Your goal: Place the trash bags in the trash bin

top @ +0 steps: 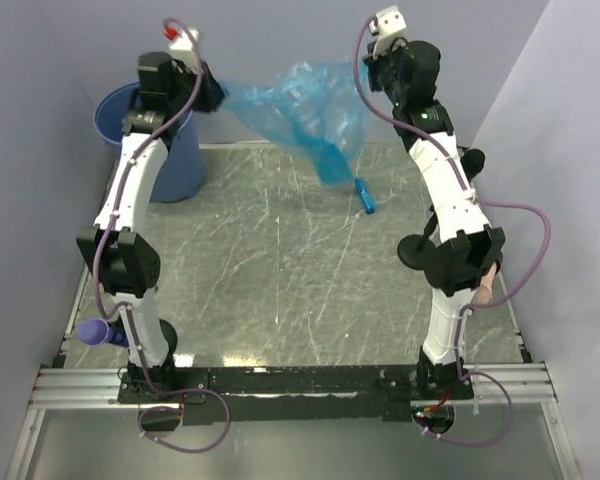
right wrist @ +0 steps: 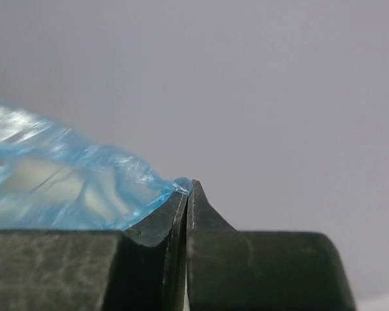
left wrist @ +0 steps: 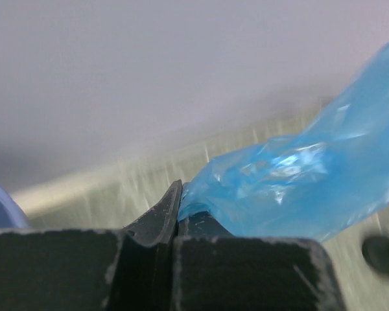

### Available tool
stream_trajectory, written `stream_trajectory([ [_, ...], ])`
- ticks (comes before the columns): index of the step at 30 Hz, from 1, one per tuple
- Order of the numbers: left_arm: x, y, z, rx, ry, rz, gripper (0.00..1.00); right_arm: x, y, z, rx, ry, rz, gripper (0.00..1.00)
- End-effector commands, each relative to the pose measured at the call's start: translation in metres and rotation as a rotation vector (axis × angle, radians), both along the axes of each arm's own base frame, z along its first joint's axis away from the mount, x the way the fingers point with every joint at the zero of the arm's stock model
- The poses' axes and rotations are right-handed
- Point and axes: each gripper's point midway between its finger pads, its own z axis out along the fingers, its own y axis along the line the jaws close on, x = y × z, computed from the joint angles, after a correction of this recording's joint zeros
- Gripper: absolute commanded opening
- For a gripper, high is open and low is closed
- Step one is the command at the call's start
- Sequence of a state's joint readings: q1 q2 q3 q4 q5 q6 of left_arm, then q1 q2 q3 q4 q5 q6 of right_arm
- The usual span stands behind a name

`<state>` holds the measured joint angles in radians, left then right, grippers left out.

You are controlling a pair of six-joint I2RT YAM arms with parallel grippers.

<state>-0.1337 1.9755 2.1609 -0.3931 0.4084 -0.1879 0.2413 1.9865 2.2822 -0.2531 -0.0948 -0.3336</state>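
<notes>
Left gripper [left wrist: 180, 206] and right gripper [right wrist: 188, 192] each pinch the trash bag [top: 300, 105]; carry it over the trash bin [top: 180, 165] before releasing both

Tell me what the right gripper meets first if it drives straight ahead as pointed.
Beyond the trash bag edge pinched in the right gripper, the way looks free up to the bare wall, though depth is unclear.

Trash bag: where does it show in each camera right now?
Top external: trash bag upper centre, stretched wide.
Left wrist: right half, pinched in the left pincer.
Right wrist: left side, pinched in the right pincer.
Shared landmark: the pale wall behind it.
</notes>
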Motion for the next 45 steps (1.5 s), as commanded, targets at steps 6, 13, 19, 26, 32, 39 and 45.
stream_trajectory([
  [6,-0.164,0.003,0.325,-0.002,-1.192,0.185,0.01,-0.218,0.036,0.275,-0.106,-1.084,0.097,0.00],
  [13,-0.164,-0.083,0.067,0.494,-0.943,-0.286,0.01,-0.170,0.080,-0.058,-0.571,-0.450,0.356,0.00],
  [19,-0.276,-0.021,-0.290,1.137,-0.350,-0.984,0.01,-0.340,-0.029,-0.415,-1.112,0.421,0.921,0.00],
  [26,-0.272,-0.065,-0.225,0.800,-0.402,-0.833,0.01,-0.309,0.004,-0.324,-0.844,0.174,0.701,0.00],
  [32,-0.262,-0.072,-0.203,0.702,-0.271,-0.781,0.01,-0.281,0.013,-0.275,-0.632,0.278,0.582,0.00],
  [39,-0.229,-0.080,-0.118,0.458,-0.310,-0.500,0.01,-0.249,0.025,-0.193,-0.324,0.217,0.420,0.00],
  [45,-0.140,-0.056,-0.043,0.184,-0.117,-0.147,0.01,-0.177,0.013,-0.106,-0.012,0.206,0.181,0.00],
])
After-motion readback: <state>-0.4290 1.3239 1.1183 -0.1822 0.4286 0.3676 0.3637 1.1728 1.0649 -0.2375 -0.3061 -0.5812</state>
